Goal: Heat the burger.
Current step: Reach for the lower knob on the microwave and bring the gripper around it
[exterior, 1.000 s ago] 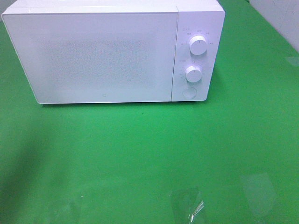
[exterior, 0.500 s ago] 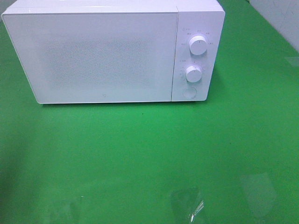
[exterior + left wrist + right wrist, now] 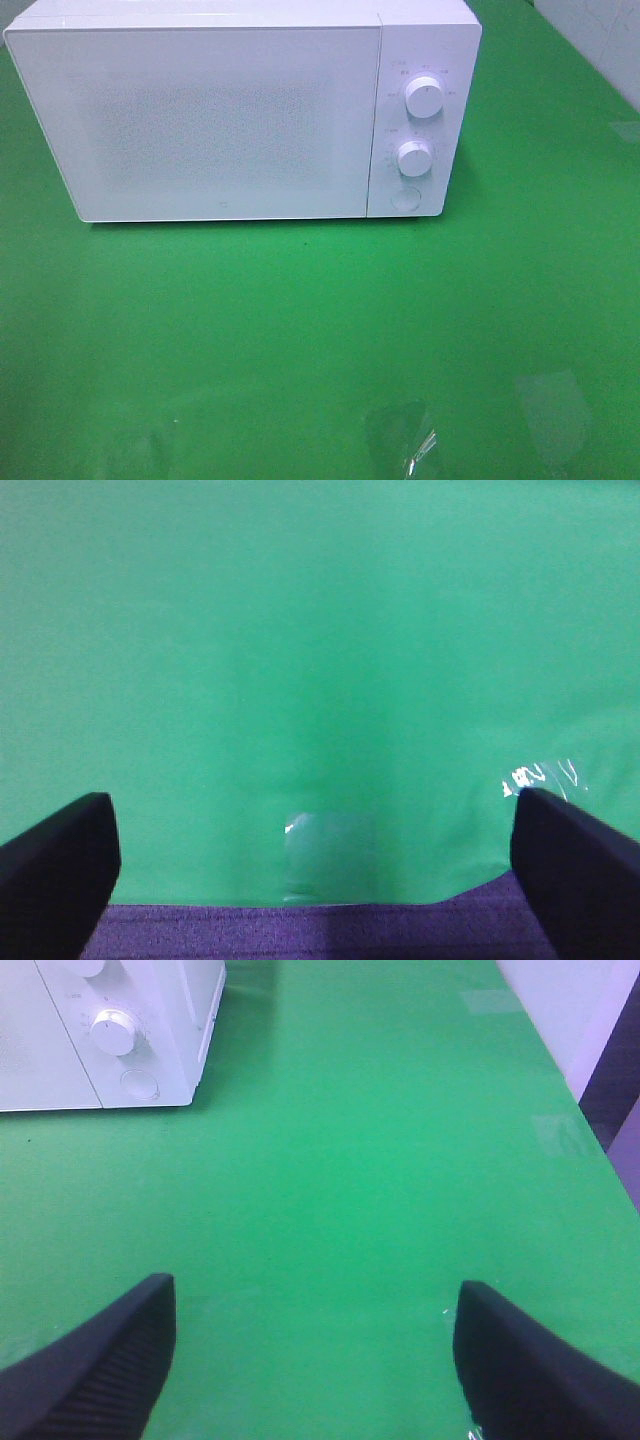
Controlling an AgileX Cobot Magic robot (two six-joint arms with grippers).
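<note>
No burger shows in any view; it is hidden or out of view. A white microwave (image 3: pixel 230 115) stands at the back of the green table with its door shut, and its knob side (image 3: pixel 115 1035) also appears in the right wrist view. My left gripper (image 3: pixel 310 865) is open over bare green cloth, with nothing between its black fingers (image 3: pixel 55 865). My right gripper (image 3: pixel 310 1360) is open too, empty, hovering over the table to the right of the microwave. Neither arm appears in the exterior high view.
The microwave carries two white knobs (image 3: pixel 424 98) and a round button (image 3: pixel 405 198) on its right panel. Clear tape patches (image 3: pixel 405 440) shine on the green cloth (image 3: pixel 320 330) near the front edge. A purple strip (image 3: pixel 320 930) borders the cloth under my left gripper.
</note>
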